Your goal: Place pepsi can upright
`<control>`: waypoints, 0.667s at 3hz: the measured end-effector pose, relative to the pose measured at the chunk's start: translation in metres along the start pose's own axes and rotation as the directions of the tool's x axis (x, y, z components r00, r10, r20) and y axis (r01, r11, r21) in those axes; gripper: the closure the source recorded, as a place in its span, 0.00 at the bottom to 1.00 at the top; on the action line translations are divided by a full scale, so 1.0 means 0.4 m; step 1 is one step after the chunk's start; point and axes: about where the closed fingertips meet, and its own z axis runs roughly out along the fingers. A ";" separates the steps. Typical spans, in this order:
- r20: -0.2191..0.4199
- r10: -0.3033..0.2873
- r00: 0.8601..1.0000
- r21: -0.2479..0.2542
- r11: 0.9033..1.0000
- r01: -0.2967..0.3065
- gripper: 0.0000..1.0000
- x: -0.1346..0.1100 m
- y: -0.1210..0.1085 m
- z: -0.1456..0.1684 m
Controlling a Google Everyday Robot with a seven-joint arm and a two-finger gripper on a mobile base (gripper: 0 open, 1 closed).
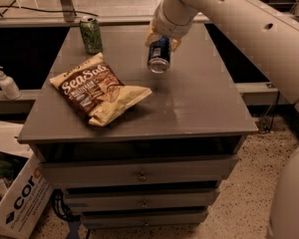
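The pepsi can (159,55) is dark blue with a silver end facing the camera. It hangs tilted in the air above the back middle of the grey table (199,98). My gripper (162,38) is shut on the pepsi can's upper part, with yellowish fingers (150,36) on either side. The white arm reaches in from the upper right.
A green patterned can (91,34) stands upright at the table's back left. A chip bag (98,88) lies left of centre. Drawers sit under the tabletop. A soap dispenser (6,83) and a cardboard box (17,198) are to the left.
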 end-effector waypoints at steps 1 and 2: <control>-0.077 -0.047 0.996 0.066 0.996 0.052 1.00 -0.046 0.056 -0.014; -0.189 -0.100 0.977 0.137 0.982 0.127 1.00 -0.056 0.094 -0.044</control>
